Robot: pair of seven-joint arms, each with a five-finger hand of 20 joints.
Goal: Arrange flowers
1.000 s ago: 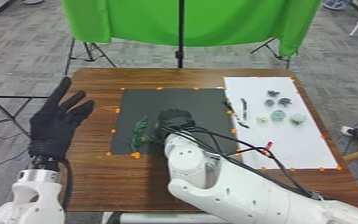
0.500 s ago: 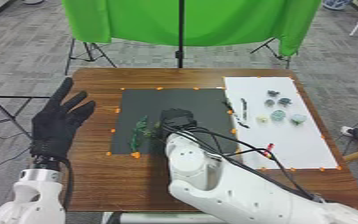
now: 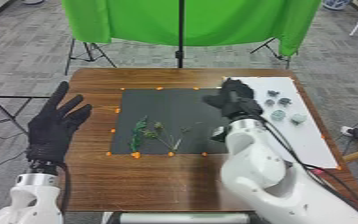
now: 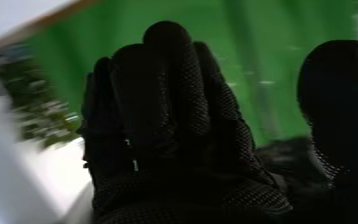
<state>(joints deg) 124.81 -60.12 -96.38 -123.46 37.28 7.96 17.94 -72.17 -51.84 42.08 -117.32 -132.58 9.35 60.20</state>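
Head view: sprigs (image 3: 139,134) seem arranged on the black sheet (image 3: 171,105), so the right robot hand (image 3: 238,101), part open and empty, should next pinch a flower head (image 3: 297,119).

The worktop (image 3: 149,185) is brown wood. A dark sheet (image 3: 171,105) lies flat on it. Just beside it, on the right, lies a longer white sheet (image 3: 313,145). Little orange bits (image 3: 136,155) sit along the edges of both sheets.
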